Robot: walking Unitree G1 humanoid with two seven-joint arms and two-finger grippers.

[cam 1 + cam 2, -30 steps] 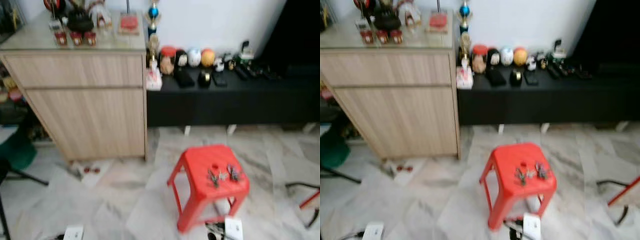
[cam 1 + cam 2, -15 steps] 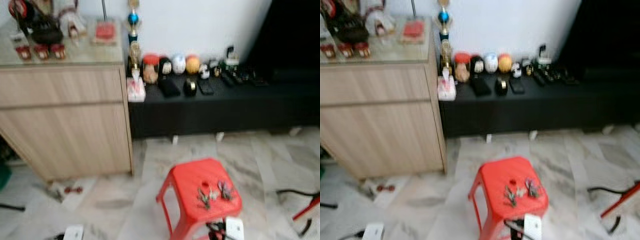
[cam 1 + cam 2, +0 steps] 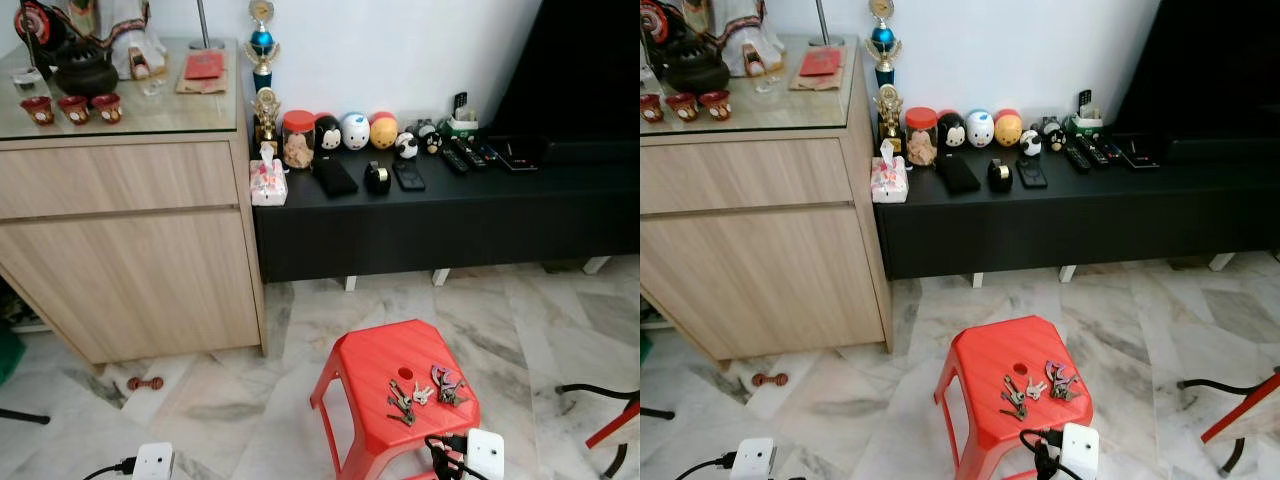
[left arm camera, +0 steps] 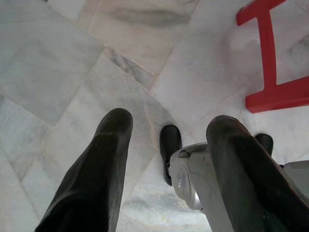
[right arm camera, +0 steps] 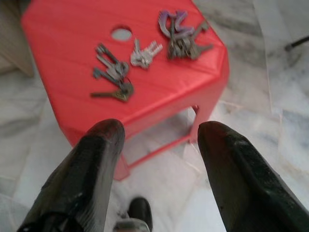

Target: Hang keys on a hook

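Note:
Three bunches of keys lie on top of a red plastic stool [image 3: 365, 365]: a dark bunch [image 3: 400, 404], a small silver bunch [image 3: 422, 394] and one with purple tags [image 3: 445, 384]. My right gripper [image 5: 160, 129] hangs open just above and in front of the stool, nothing between its fingers; the keys [image 5: 112, 75] lie ahead of it. My left gripper [image 4: 170, 123] is open over the marble floor beside a stool leg [image 4: 268, 58]. White parts of my arms [image 3: 485, 452] sit at the bottom edge of the eye views.
A light wooden cabinet [image 3: 130, 250] with a glass top stands at the left. A low black bench [image 3: 450, 215] with figurines, a trophy and remotes runs along the wall. A red and black frame [image 3: 612, 420] pokes in at the right. A small red object [image 3: 145, 383] lies on the floor.
The whole picture has shifted and sharpened as the camera moved; the stool now sits lower in the view. Keys and stool have not moved.

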